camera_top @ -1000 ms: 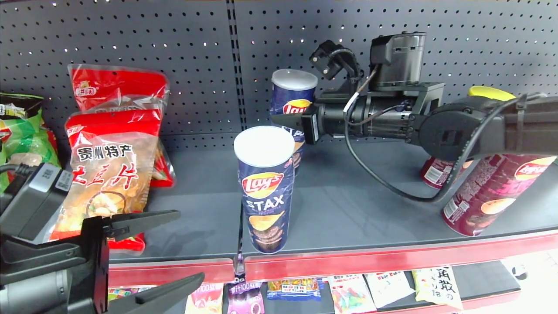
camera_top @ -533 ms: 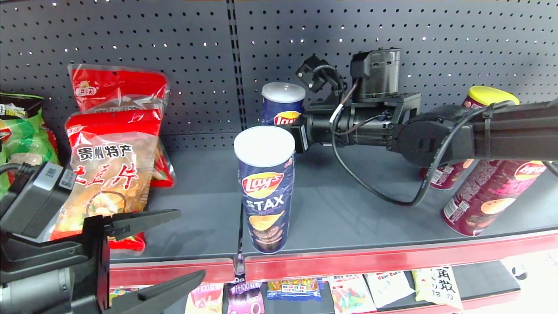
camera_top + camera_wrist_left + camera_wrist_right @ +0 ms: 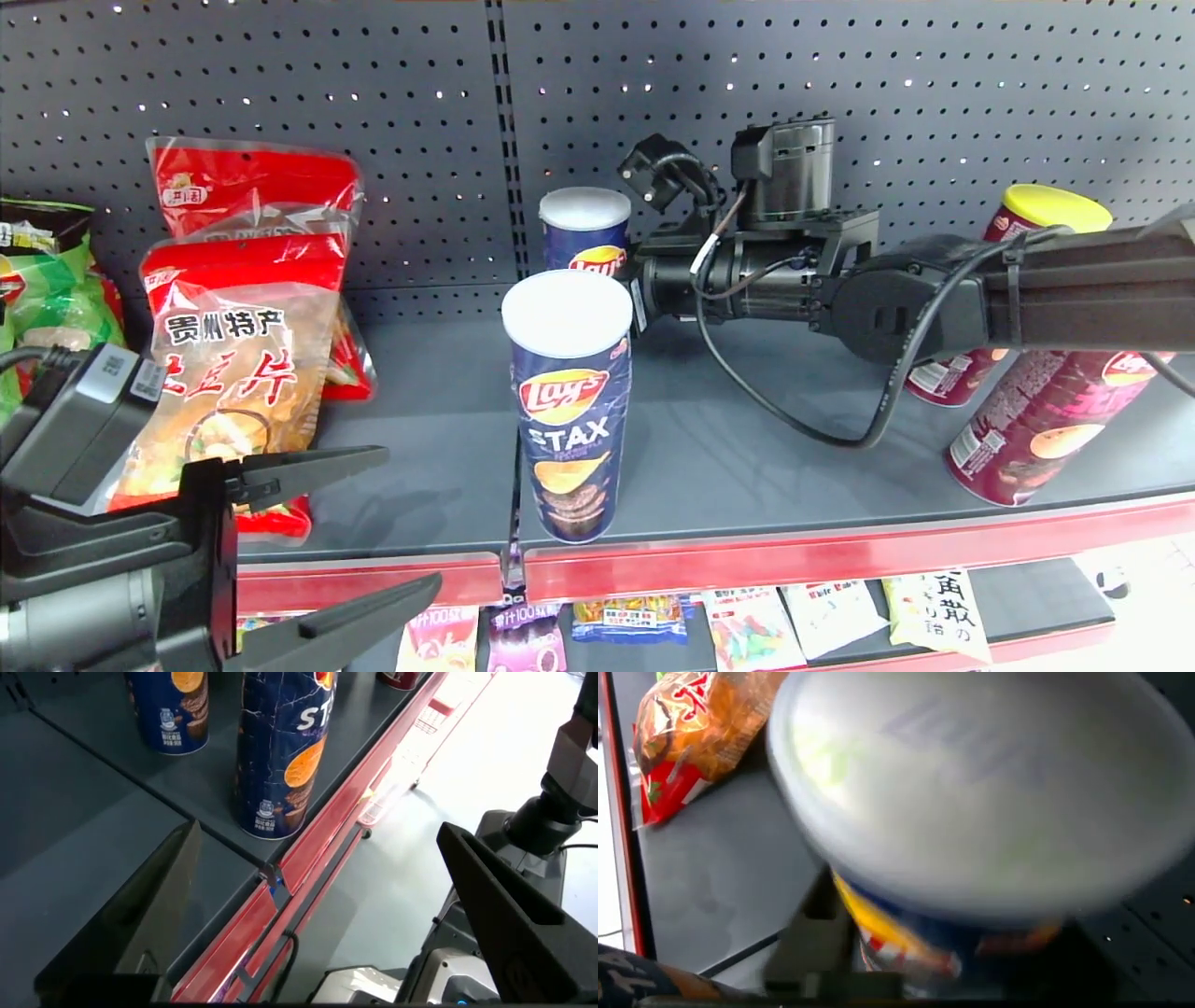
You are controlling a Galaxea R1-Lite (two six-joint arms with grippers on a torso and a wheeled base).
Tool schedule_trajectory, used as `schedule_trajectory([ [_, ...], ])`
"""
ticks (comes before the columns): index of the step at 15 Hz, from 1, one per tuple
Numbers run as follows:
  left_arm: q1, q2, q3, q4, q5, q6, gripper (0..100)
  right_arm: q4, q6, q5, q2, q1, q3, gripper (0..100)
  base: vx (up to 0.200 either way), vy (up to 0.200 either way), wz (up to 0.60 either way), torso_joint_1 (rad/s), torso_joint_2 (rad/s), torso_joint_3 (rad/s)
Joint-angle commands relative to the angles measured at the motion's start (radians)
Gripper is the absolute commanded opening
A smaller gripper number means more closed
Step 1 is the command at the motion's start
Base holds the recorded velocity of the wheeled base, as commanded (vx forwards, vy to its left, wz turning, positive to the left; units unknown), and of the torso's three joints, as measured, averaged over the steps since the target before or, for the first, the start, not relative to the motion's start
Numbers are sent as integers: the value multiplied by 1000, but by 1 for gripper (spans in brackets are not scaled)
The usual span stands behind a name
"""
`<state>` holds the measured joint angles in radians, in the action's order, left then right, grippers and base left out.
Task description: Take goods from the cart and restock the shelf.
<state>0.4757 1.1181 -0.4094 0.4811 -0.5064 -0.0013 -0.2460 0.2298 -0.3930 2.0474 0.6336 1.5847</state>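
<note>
Releases rear blue can (image 3: 584,227) from right gripper (image 3: 624,280), just behind front blue can (image 3: 569,401) on shelf (image 3: 728,448); holds left gripper (image 3: 409,521) spread wide, empty, before shelf edge.

Rear blue chip can (image 3: 585,229): white lid, upright, being let go by the right gripper (image 3: 627,273), close to the pegboard back. Cannot tell whether its base touches the deck. Front blue chip can (image 3: 569,411): same design, white lid, upright, free-standing at the front lip of the grey shelf (image 3: 747,448), directly ahead of the rear one.
</note>
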Motion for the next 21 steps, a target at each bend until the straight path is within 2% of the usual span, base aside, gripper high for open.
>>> schedule_trajectory([
  [1,0,3,0,1,0,0,100,1,-3,3,-4,1,-3,100,0,0,0,0,0,0],
  [5,0,16,1,2,0,0,100,1,-7,8,-58,11,-63,100,0,0,0,0,0,0],
  [9,-29,20,0,2,2,0,100,-1,-9,57,-190,6,-249,100,0,0,0,0,0,0],
  [12,-37,23,1,1,9,0,100,4,-13,92,-276,-12,-319,100,0,0,0,0,0,0],
  [15,-37,46,0,2,42,1,100,5,-15,126,-348,-32,-411,100,0,0,0,0,0,0],
  [17,-37,62,1,4,85,1,100,7,-13,126,-434,-28,-514,100,0,0,0,0,0,0],
  [18,-37,62,1,4,86,1,100,7,-13,126,-446,-28,-529,100,0,0,0,0,0,0],
  [21,-35,86,1,4,92,6,100,5,-13,123,-598,-25,-697,100,0,0,0,0,0,0],
])
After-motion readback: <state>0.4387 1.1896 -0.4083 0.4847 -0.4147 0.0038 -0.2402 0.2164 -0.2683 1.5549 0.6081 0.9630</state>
